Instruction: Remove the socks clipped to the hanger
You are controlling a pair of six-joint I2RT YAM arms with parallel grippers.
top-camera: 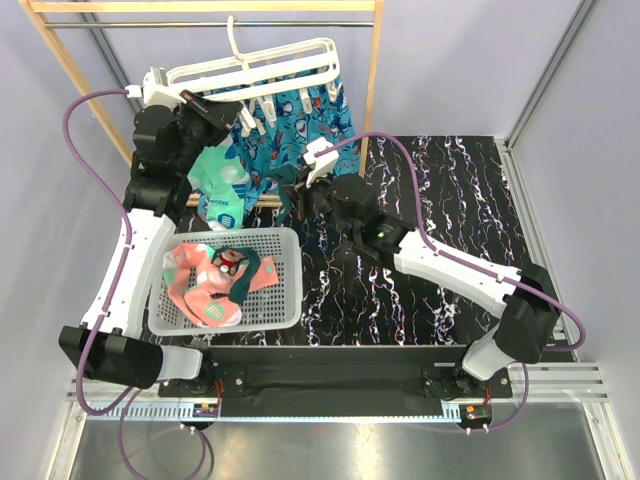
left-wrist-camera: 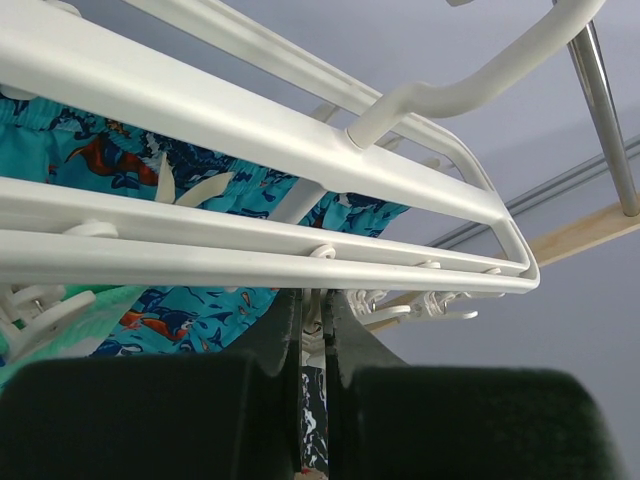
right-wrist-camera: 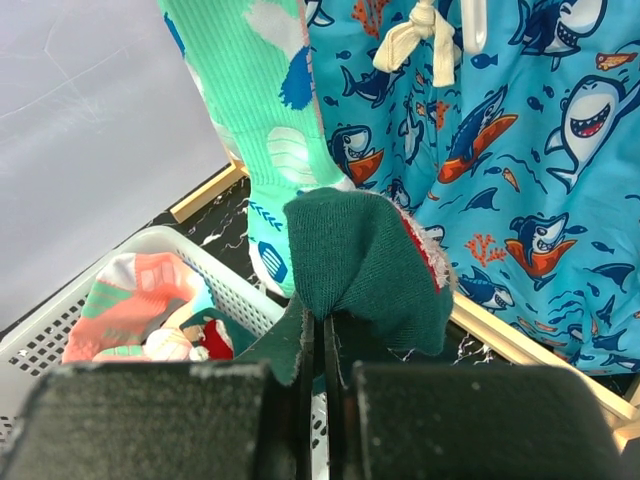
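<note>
My right gripper [right-wrist-camera: 320, 335] pinches the dark teal knitted sock [right-wrist-camera: 365, 255]; I'd pull steadily downward, my closed left gripper [left-wrist-camera: 312, 315] steadying the white slatted plastic hanger [left-wrist-camera: 250, 150].

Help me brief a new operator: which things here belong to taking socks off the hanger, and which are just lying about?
Job: hanger, mint green sock, dark teal sock in the right gripper, basket holding pink socks.
Lying about: shark-print cloth, wooden rack.

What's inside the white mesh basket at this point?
Pink socks with mint toes and a dark teal sock with a Santa figure lie in the basket. Whatever sits beneath them is covered; the exact count can't be told.
</note>
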